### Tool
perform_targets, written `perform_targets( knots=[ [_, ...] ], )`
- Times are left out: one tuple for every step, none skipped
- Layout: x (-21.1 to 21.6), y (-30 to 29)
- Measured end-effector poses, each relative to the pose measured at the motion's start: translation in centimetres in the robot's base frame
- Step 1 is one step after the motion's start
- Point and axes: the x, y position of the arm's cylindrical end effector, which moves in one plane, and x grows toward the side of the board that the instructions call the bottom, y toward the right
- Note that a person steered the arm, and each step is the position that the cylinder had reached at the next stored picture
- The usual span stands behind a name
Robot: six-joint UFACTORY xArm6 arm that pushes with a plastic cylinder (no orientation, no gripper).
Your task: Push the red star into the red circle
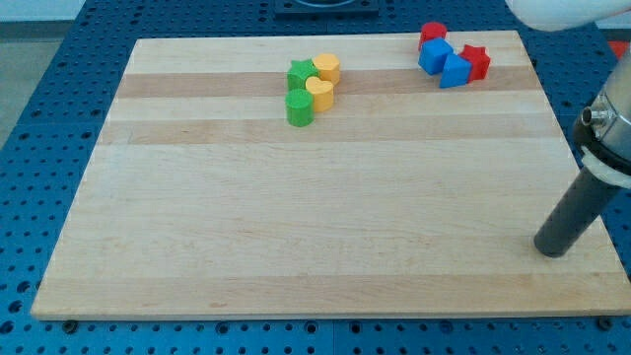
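- The red star (476, 61) sits near the view's top right corner of the wooden board (296, 227), and it is not against the red circle (433, 33) yet: the two are apart, with blue blocks wedged between them.
- The red circle is the block closest to the view's top edge in that cluster, up and to the view's left of the star.
- A blue block (435, 55) sits just below the circle, apparently touching it; a second blue block (455, 71) presses up against the star's left side. Their exact shapes are hard to make out from here.
- So by my read the push has not begun, or at least nothing of it shows; the whole job is left, and the blue pair stands in the direct line.
- Now my tip (553, 248): it is down on the board near the view's right edge, low in the view, well apart from the red star and every other block.
- There is no hand to open or close here, only a bare rod; it holds nothing and touches only the board.
- Away at the view's top centre, a green star (300, 73), a green cylinder (300, 107), a yellow block (327, 68) and a yellow heart (320, 94) huddle together, clear of the action.
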Motion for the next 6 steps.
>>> perform_targets(
  knots=[
    [-6.6,1.7],
    [-9.0,2.5],
    [-9.2,3.5],
    [-17.8,2.2],
    [-29.3,-1.0],
    [-32.9,-2.1]
  ],
)
